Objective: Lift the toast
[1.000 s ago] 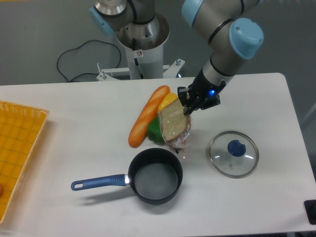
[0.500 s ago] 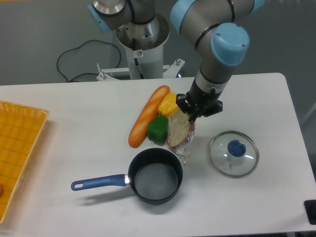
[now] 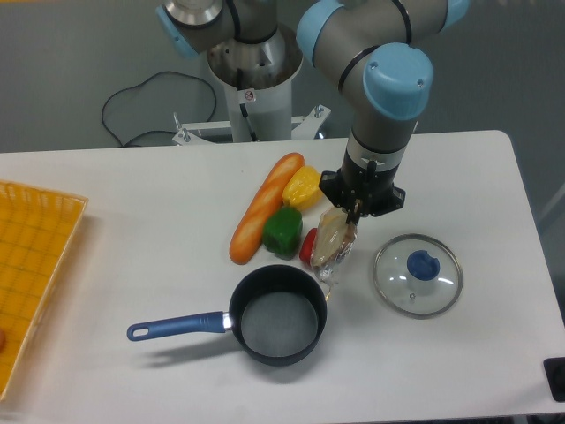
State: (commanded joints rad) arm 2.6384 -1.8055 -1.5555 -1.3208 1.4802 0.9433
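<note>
The toast [image 3: 332,238], a tan slice in shiny clear plastic, hangs at a slant above the table, just right of the green pepper. My gripper [image 3: 356,208] is shut on its top edge, pointing straight down from the arm's blue-capped wrist. A loose tail of the wrapper dangles toward the pot's rim. The fingertips are mostly hidden by the black gripper body.
An orange baguette-like loaf [image 3: 265,208], a yellow pepper [image 3: 302,186], a green pepper [image 3: 282,231] and a small red item [image 3: 308,247] lie left of the toast. A black pot with a blue handle [image 3: 277,314] sits below. A glass lid [image 3: 418,274] is right. An orange tray [image 3: 31,274] lies far left.
The gripper has swung right and turned with the toast, whose broad face still shows. The green pepper and a red item behind it are now uncovered.
</note>
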